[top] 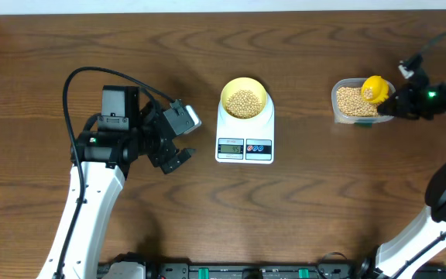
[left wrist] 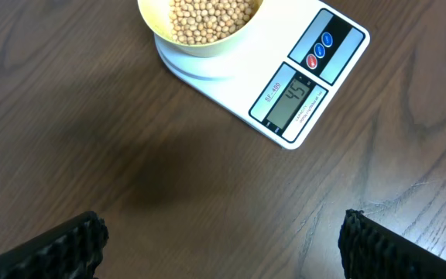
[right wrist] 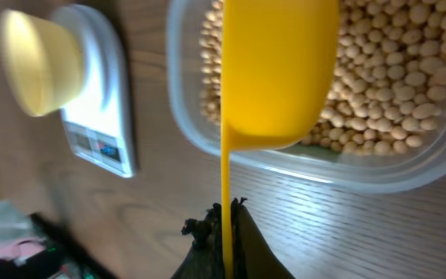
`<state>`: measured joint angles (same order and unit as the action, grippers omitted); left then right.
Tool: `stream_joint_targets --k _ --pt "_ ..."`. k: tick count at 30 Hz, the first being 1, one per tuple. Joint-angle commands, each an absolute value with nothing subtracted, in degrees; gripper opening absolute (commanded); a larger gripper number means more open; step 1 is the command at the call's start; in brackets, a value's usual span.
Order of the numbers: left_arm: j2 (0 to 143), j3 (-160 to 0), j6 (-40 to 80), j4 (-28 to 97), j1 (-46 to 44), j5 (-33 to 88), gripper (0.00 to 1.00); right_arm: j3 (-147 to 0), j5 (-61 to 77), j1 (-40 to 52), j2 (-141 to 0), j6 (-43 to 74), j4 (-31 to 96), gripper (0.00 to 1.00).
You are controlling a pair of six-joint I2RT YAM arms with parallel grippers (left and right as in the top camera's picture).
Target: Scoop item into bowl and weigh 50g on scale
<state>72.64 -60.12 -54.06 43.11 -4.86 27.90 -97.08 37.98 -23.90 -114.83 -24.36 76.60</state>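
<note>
The pale yellow bowl [top: 244, 101] holds tan beans [top: 244, 104] and stands on the white scale [top: 245, 147], whose display [left wrist: 293, 103] faces the front. In the left wrist view the bowl [left wrist: 200, 43] and scale [left wrist: 316, 70] lie ahead of my left gripper [left wrist: 223, 240], which hovers open over bare table left of the scale, nothing between its fingers [left wrist: 378, 248]. My right gripper [right wrist: 227, 221] is shut on the thin handle of a bright yellow scoop [right wrist: 273, 70]. The scoop [top: 374, 89] hangs over the clear tub [top: 355, 102] of beans [right wrist: 409, 93] at the right.
The clear tub's rim [right wrist: 339, 167] sits close in front of the right gripper. A black cable [top: 91, 77] loops over the left arm. Dark wood table [top: 308, 217] stretches between scale and tub.
</note>
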Motion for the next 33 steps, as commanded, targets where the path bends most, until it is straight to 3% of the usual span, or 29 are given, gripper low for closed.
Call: stream_joint_targets --k 1,14,28,33 --pt "72.99 -59.61 -54.61 43.24 -4.62 27.55 0.98 -98.24 49.32 -25.32 -115.39 -30.44 77.69 0.01" --pt "72.99 -59.61 -54.61 43.24 -4.62 27.55 0.98 -98.24 62.04 -17.34 -115.39 -29.78 77.08 0.01" --pt "72.99 -59.61 -54.61 43.24 -4.62 27.55 0.98 -98.26 64.86 -3.6 -115.39 -0.27 53.23 0.01" --pt "72.99 -59.61 -54.61 43.24 -4.62 27.55 0.98 -98.26 64.45 -0.1 -115.39 5.15 48.36 0.01"
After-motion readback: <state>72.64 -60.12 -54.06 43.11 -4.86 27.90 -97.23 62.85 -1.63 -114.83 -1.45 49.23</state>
